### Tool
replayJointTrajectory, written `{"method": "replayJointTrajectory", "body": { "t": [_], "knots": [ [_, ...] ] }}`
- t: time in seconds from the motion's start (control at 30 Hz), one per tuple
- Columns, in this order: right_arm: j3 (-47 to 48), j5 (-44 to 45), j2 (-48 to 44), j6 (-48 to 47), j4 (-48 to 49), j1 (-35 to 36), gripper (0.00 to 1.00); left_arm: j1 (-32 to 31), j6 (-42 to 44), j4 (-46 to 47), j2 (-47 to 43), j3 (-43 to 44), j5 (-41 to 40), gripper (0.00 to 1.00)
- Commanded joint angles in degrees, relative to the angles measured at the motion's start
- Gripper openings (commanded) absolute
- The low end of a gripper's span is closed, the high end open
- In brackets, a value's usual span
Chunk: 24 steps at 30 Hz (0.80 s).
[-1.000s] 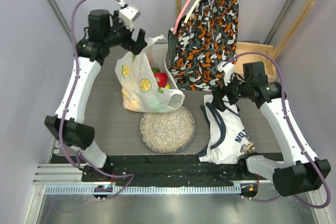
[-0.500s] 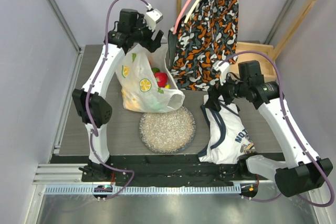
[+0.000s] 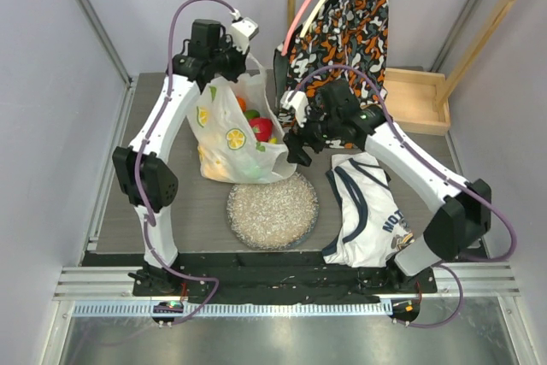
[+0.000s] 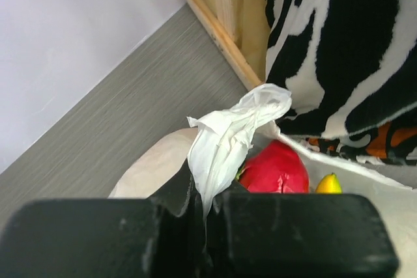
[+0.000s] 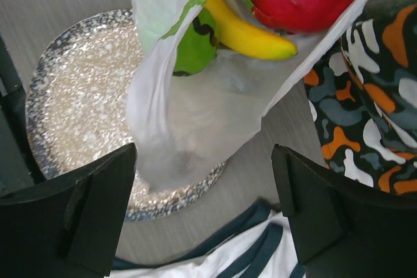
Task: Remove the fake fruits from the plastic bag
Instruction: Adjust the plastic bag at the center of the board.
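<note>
The plastic bag [image 3: 224, 138] with lemon prints stands at the table's back centre, its mouth open. Inside it show a red fruit [image 3: 261, 128], an orange [image 3: 242, 102] and a green ball [image 3: 252, 114]. My left gripper [image 3: 242, 64] is above the bag's back edge, shut on its twisted white handle [image 4: 234, 128]; the red fruit [image 4: 277, 170] and a yellow fruit [image 4: 329, 183] lie just beyond. My right gripper [image 3: 295, 150] is open at the bag's lower right corner [image 5: 195, 115], which hangs between its fingers [image 5: 78, 219]. A banana [image 5: 251, 34] shows through the film.
A speckled round plate [image 3: 272, 204] lies in front of the bag. A white jersey with navy trim [image 3: 367, 211] lies at the right. The orange-black patterned cloth bag [image 3: 342, 32] hangs behind, with a wooden tray [image 3: 414, 96] beside it.
My left gripper moved right to the bag's top and closed on its handle. My right arm swung left from above the jersey to the bag's lower right corner.
</note>
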Motion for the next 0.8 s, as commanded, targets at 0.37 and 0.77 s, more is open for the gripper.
{"method": "replayJointTrajectory", "body": {
  "t": [0.37, 0.77],
  "knots": [
    [30.37, 15.33, 26.02, -2.46, 17.78, 5.43, 0.01, 19.85, -10.42, -10.68, -5.77, 15.33, -10.34, 0.0],
    [65.33, 24.06, 47.44, -7.9, 49.43, 5.52, 0.01, 22.41, -11.75, -0.13, -3.9, 25.14, -13.87, 0.0]
  ]
}}
